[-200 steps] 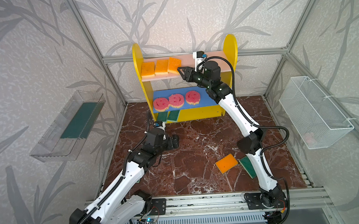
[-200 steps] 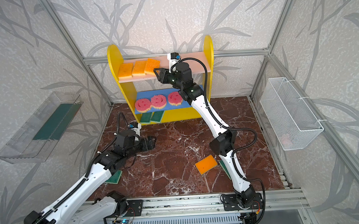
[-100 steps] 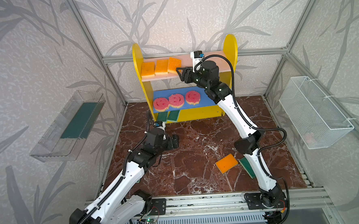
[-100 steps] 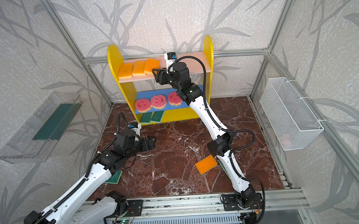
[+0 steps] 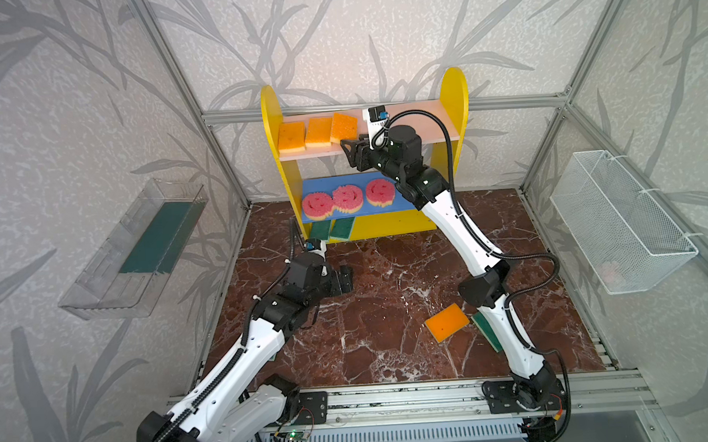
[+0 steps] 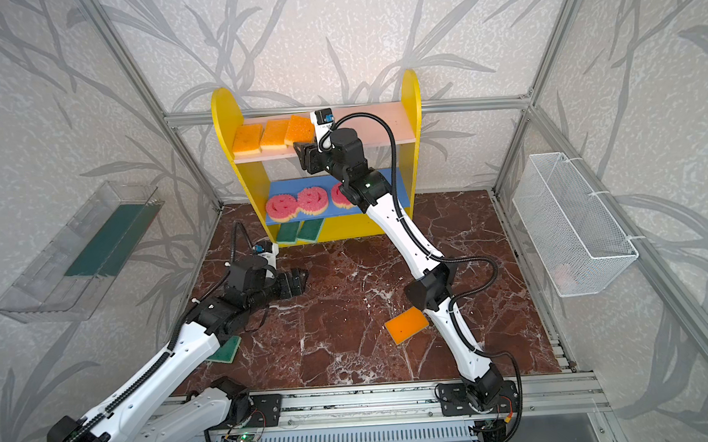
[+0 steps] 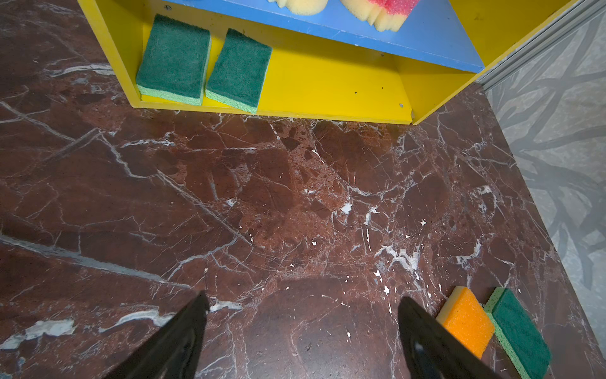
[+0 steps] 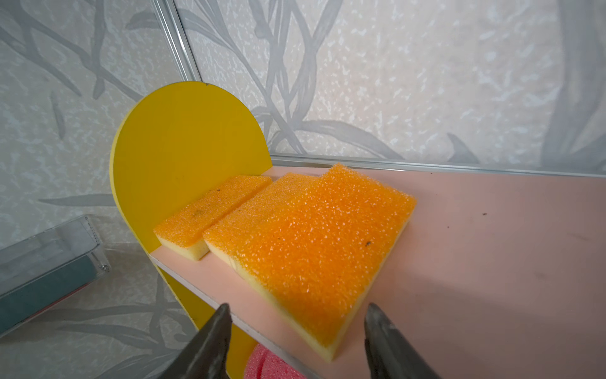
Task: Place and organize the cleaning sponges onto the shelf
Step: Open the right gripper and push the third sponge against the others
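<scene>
- The right black pincer (image 8: 298, 308) has let go. Its jaws are apart now, just in front of the third flat orange sponge (image 8: 314, 249).
- That sponge now lies on the pink top board (image 8: 492, 262) of the small yellow shelf (image 5: 270, 122), a bit crooked.
- The left black pincer (image 7: 303, 298) is wide apart and holds nothing.
- One more orange sponge (image 5: 447, 322) and two green-topped sponges (image 5: 483, 329) (image 6: 226, 350) still wait on the red marble floor (image 5: 388, 270).

A robotics lab test cell: an aluminium profile frame (image 5: 230, 115) holds leaf-patterned wall panels (image 5: 334, 32) around a marble-look table (image 5: 389, 291), with two white robot arms (image 5: 243, 361) bolted to a metal rail (image 5: 395, 398) along the bottom edge.
</scene>
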Action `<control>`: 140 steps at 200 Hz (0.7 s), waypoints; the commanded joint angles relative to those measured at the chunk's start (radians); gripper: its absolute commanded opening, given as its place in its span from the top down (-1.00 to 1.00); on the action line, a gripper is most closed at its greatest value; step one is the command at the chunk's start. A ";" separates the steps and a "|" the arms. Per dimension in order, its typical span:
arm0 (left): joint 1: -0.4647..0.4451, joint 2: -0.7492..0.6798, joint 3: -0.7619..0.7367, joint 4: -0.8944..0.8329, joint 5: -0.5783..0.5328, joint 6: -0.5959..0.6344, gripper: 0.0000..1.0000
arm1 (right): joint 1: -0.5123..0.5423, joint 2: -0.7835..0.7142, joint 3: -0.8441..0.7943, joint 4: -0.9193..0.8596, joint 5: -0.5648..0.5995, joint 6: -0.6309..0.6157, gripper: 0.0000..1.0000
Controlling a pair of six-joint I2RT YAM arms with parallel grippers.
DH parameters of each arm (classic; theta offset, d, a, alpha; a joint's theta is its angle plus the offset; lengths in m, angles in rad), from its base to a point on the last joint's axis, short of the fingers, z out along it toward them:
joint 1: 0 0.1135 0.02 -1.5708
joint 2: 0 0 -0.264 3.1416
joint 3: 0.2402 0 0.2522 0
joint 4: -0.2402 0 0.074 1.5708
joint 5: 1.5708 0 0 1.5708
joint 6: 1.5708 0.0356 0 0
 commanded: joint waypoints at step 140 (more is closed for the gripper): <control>0.002 -0.006 0.015 -0.007 -0.002 -0.004 -0.84 | -0.009 0.021 -0.020 -0.077 0.144 -0.088 0.52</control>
